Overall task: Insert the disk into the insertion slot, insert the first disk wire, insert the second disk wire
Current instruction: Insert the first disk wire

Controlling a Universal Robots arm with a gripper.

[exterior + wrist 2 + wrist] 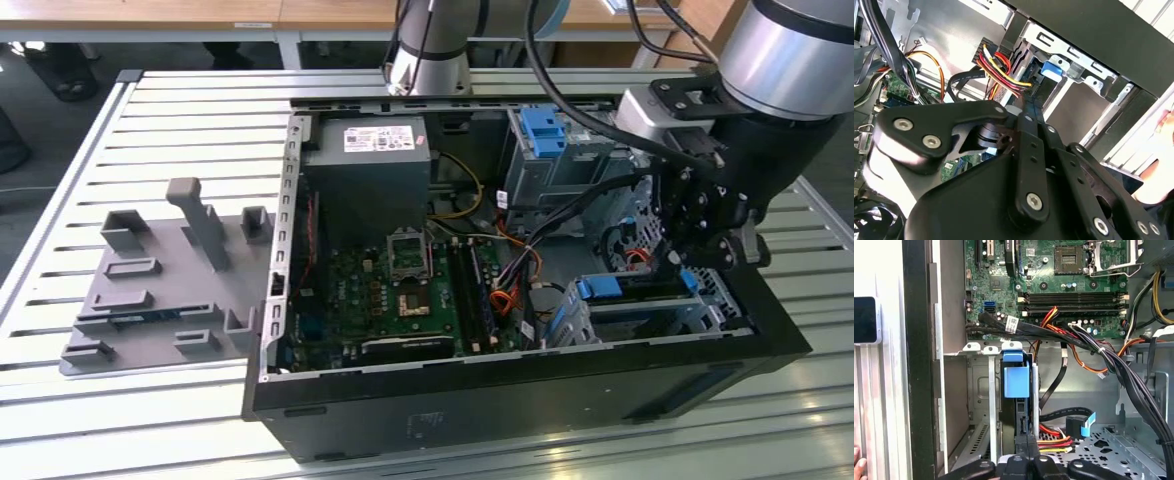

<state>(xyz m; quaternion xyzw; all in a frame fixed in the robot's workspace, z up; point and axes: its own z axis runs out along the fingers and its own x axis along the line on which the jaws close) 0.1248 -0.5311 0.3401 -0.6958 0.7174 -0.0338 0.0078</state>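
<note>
Gripper [1027, 440] fingers pressed together (on what, I can't tell) beside the disk [1016, 379]. It stands inside the insertion slot [980, 390].

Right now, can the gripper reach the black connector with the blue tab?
Probably yes: in the first wrist view that black connector lies uncovered over perforated metal close beside the gripper, and the black cable bundle passes clear of it.

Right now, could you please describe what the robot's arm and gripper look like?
The arm is a thick round tube of silver-grey metal with black joint housings, and black cables loop along it. The gripper is mostly matt black. It is built of flat, rounded link bars pinned together with silver screw heads, which are plain in the second wrist view.
</note>
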